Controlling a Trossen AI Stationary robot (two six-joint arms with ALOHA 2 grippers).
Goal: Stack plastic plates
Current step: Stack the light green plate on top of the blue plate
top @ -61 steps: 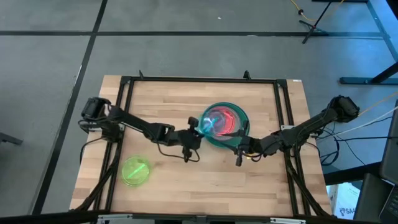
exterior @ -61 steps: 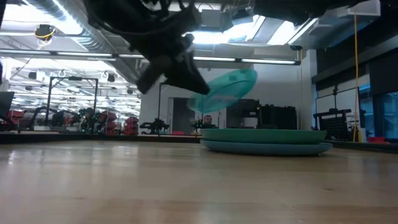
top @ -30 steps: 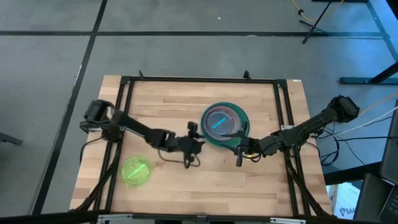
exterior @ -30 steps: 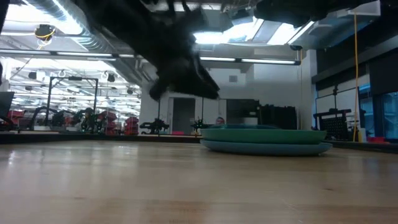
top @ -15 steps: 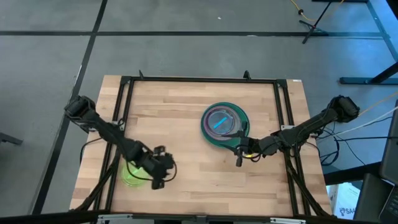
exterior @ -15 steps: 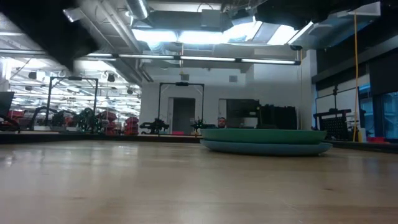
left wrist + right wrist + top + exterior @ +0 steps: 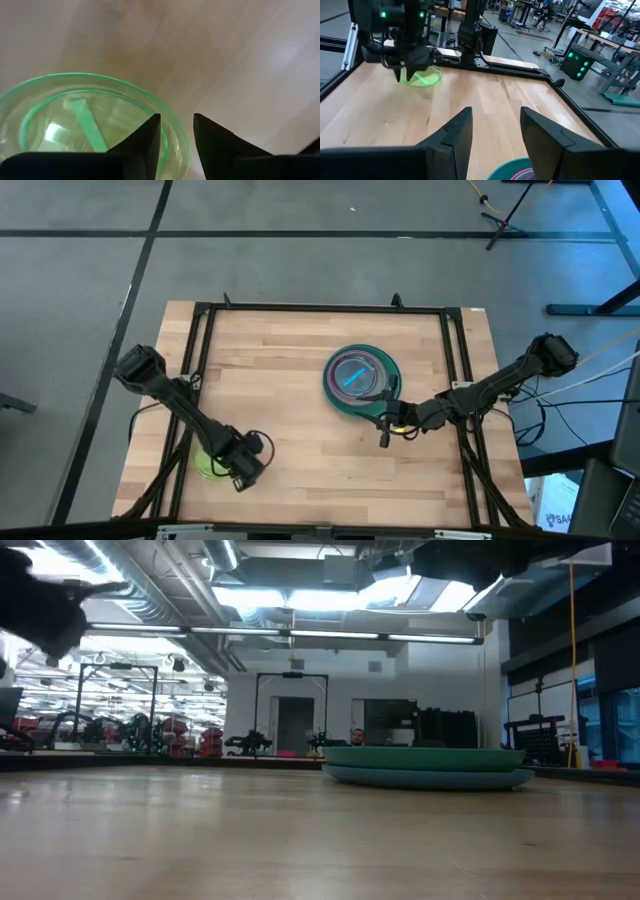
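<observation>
The plastic plates stand in one stack (image 7: 358,378) right of the table's middle, a teal one on top and a dark green rim around it; the low view shows the stack (image 7: 425,765) flat on the wood. A lime plate (image 7: 206,464) lies alone at the near left. My left gripper (image 7: 177,137) is open over the lime plate's (image 7: 75,125) right rim, one finger above its inside and one outside it. My right gripper (image 7: 383,432) hangs open just near of the stack, holding nothing.
A black frame (image 7: 320,308) runs around the wooden table top (image 7: 300,350). Bare wood lies between the lime plate and the stack. In the right wrist view my left gripper (image 7: 402,74) stands at the lime plate (image 7: 426,79).
My left gripper has left the stack, where the teal plate now lies, and swung toward the table's near left corner. It has come down over the lime plate's right rim. The other plates have not moved.
</observation>
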